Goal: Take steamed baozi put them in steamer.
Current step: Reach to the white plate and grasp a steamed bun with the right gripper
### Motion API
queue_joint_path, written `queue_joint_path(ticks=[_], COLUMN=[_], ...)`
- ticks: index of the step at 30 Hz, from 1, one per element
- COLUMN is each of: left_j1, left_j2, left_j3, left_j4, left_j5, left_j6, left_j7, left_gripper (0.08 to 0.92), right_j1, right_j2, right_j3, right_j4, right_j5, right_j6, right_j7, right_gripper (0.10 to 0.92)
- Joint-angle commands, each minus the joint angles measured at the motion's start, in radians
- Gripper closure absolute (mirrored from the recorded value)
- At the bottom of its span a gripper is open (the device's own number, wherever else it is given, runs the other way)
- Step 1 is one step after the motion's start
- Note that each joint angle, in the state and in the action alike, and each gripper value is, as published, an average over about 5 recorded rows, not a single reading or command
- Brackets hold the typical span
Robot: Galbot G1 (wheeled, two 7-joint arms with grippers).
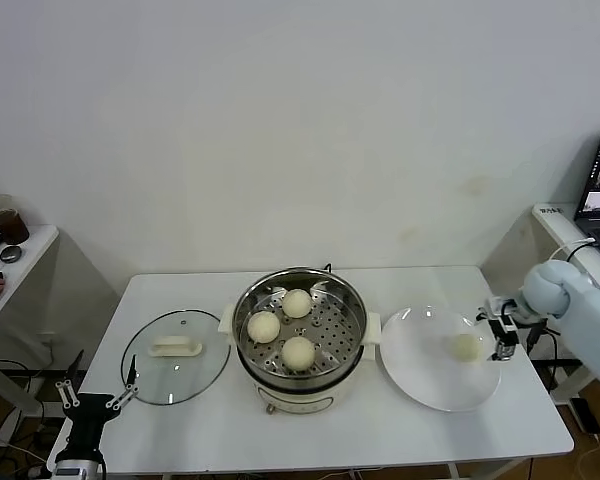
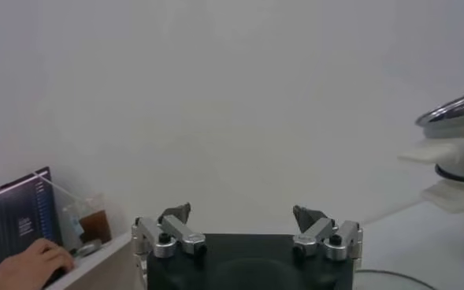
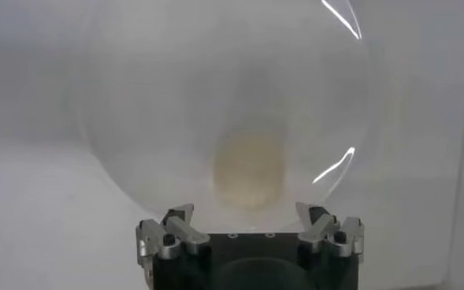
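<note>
Steel steamer [image 1: 300, 335] is seen in the middle of the table [image 1: 180, 440], with three steamed baozi [image 1: 297, 352] inside, and the fourth [image 1: 466, 347] is left on the white plate [image 1: 420, 375] near the right edge. The right end effector [image 1: 502, 335] is held open just beside that plate, touching nothing. The left end effector [image 1: 95, 400] is parked open off the front left corner.

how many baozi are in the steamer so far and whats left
Three baozi already sit on the perforated tray of the steamer. The fourth baozi is still on the plate; the open right tool is beside it, holding nothing. The left tool waits open at the table's near left corner.
</note>
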Motion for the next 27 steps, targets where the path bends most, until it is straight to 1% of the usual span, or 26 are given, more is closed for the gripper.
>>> queue_joint_path(ticks=[1,10,13,16,18,22,24,27], left_j1=[0.001,-0.002,0.0,0.002,0.003,0.006,0.006,0.005], left_j2=[0.0,-0.001,-0.002,-0.002,-0.001,0.001,0.001,0.0], left_j3=[-0.003,-0.005,-0.005,-0.006,-0.008,-0.009,-0.01,-0.009], left_j4=[0.003,0.011,0.005,0.001,0.001,0.001,0.001,0.002], left_j5=[0.001,0.004,0.006,0.006,0.005,0.004,0.004,0.004], left_j6=[0.001,0.001,0.003,0.003,0.003,0.003,0.002,0.002], left_j7=[0.0,-0.001,-0.001,-0.001,-0.001,-0.001,-0.001,-0.001], left_gripper=[0.177,0.177,0.177,0.177,0.177,0.177,0.177,0.177], right_j1=[-0.029,-0.024,-0.025,-0.026,-0.024,-0.01,0.008,0.065], right_j2=[0.117,0.143,0.141,0.134,0.127,0.098,0.074,0.026], right_j3=[0.043,0.05,0.047,0.046,0.047,0.029,0.006,-0.063], right_j4=[-0.123,-0.154,-0.148,-0.138,-0.129,-0.089,-0.053,0.017], right_j5=[-0.071,-0.106,-0.114,-0.124,-0.122,-0.071,-0.027,0.066], right_j6=[0.038,0.022,0.007,-0.008,-0.013,-0.028,-0.044,-0.074], right_j7=[0.006,0.005,-0.009,-0.025,-0.032,-0.047,-0.058,-0.07], right_gripper=[0.203,0.203,0.218,0.278,0.338,0.434,0.457,0.465])
